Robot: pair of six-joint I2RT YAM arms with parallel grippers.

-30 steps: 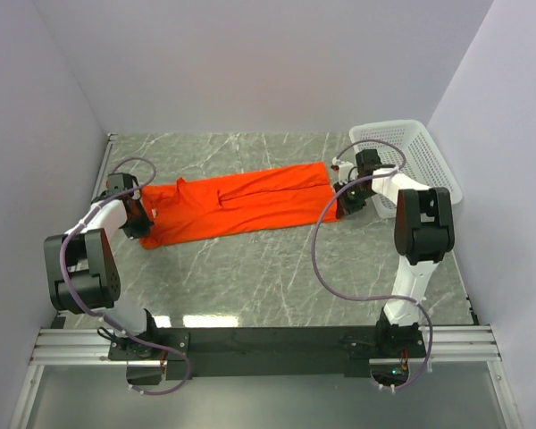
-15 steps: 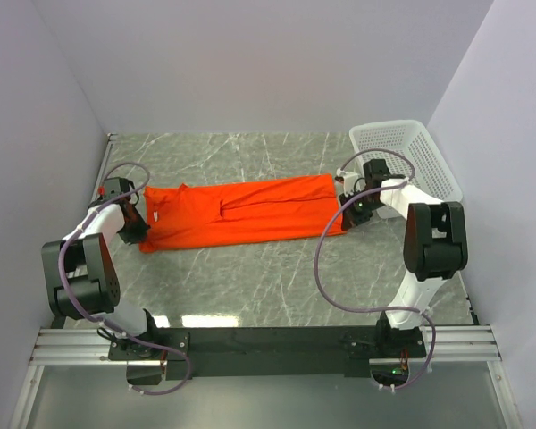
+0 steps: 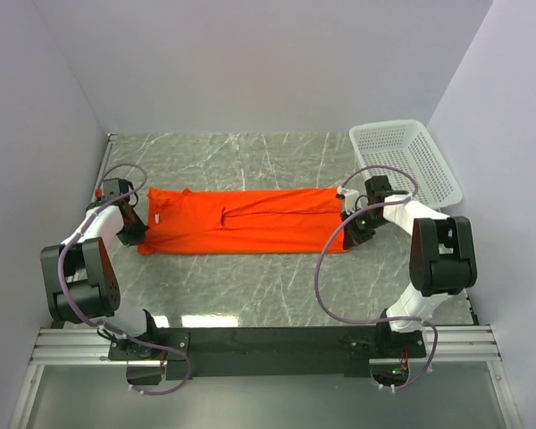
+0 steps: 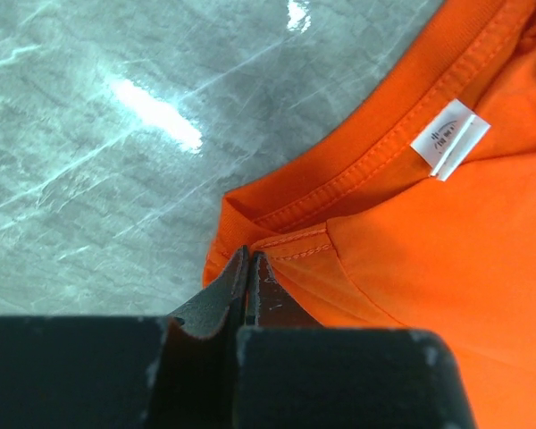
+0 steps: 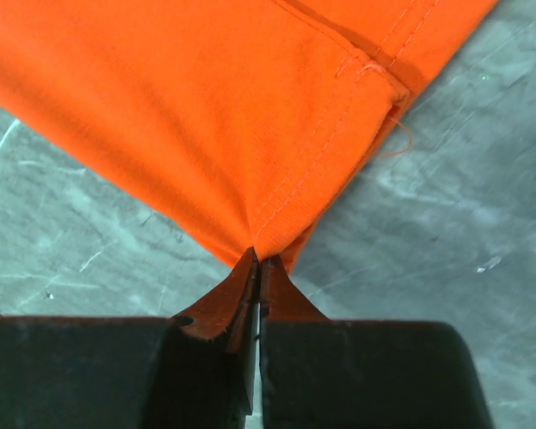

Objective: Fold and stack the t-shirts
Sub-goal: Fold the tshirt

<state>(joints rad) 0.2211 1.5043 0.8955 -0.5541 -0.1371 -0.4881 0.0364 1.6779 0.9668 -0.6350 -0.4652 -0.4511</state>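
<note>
The t-shirt [image 3: 241,231] lies lengthwise across mid-frame, left gripper [image 4: 250,268] clamped on its collar end, right gripper [image 5: 255,261] on its hem corner.

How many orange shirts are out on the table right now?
1. The t-shirt lies stretched across the table, left gripper pinching its collar end, right gripper its hem corner. Nothing hints at another beneath.

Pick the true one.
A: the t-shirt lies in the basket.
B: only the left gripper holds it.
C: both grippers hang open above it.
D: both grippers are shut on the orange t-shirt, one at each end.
D: the left gripper pinches the t-shirt beside its collar, and the right gripper pinches a hem corner.
</note>
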